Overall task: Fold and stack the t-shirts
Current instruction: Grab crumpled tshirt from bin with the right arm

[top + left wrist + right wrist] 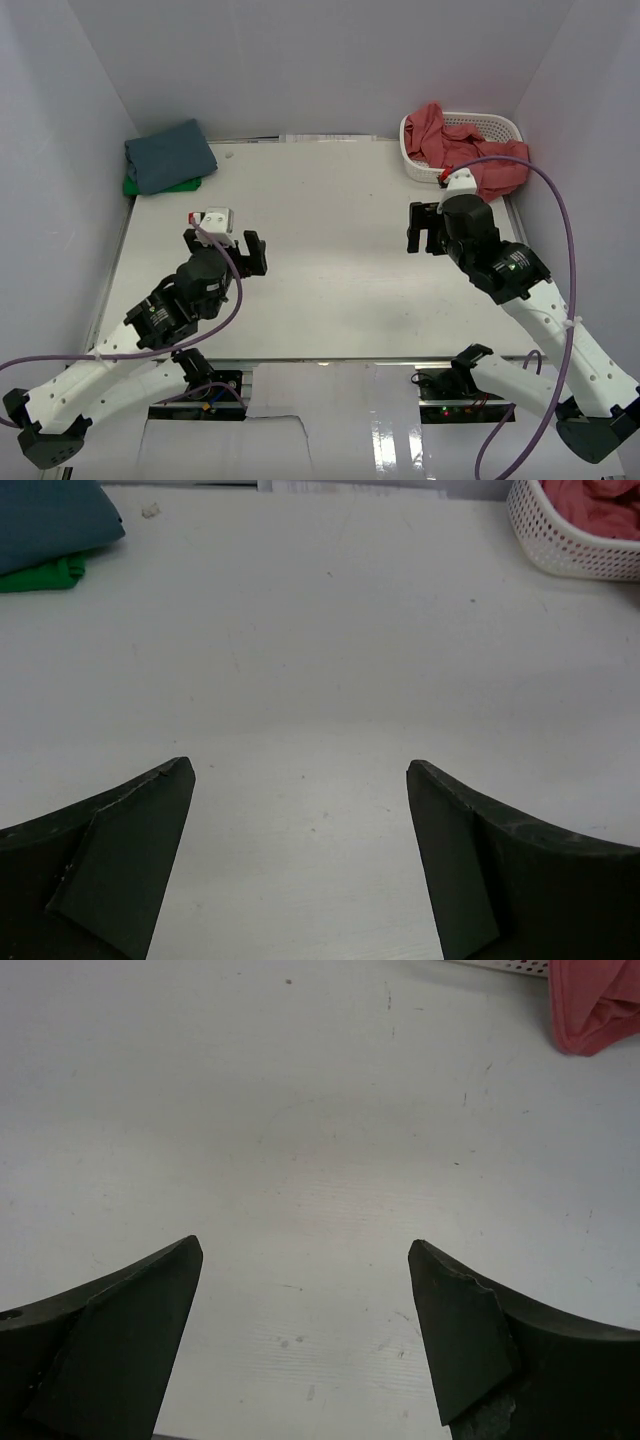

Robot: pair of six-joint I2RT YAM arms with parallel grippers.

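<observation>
A folded slate-blue t-shirt (170, 155) lies on a bright green t-shirt (133, 186) at the table's far left corner; both also show in the left wrist view, blue (50, 520) over green (40, 575). A coral-red t-shirt (470, 150) lies crumpled in a white mesh basket (497, 124) at the far right and spills over its near rim; it shows in the left wrist view (595, 502) and the right wrist view (595, 1005). My left gripper (226, 251) is open and empty over bare table. My right gripper (423, 228) is open and empty, near the basket.
White walls close the table on the left, back and right. A purple cable (560, 215) loops over the right arm beside the basket. The basket's wall shows at the top right of the left wrist view (560, 545).
</observation>
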